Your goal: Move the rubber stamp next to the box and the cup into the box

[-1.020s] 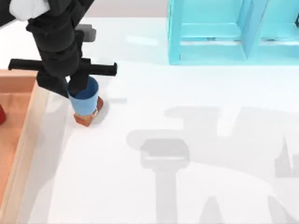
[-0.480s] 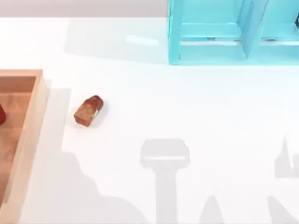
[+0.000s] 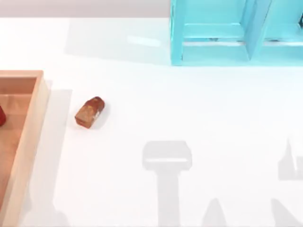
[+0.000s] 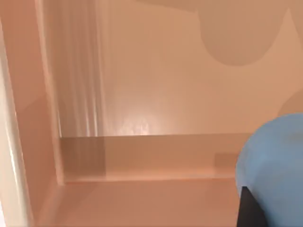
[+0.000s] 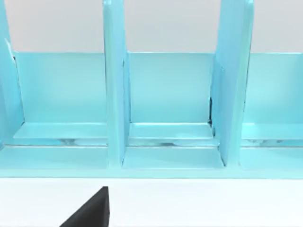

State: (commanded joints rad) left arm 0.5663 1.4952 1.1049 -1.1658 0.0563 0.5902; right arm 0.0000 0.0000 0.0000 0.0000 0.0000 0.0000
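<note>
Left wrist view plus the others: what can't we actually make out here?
- Cup, left wrist view: cut off by the frame edge; whether it is gripped or resting on the box floor cannot be told.
- Box, top view: cut off at the left edge; a red item at that edge is unidentifiable.
- Right wrist view: a dark part is cut off, so the pincer's state is unclear.
- Rubber stamp: fully visible beside the box.

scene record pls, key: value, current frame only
stamp: rubber stamp lying on the table, beside the box's right rim, not touching it
box: box at the table's left edge
cup: cup in the left wrist view, over the box floor, dark finger against it
shelf: blue shelf at the table's back right
task state: stamp placed; cup's release cannot be told
</note>
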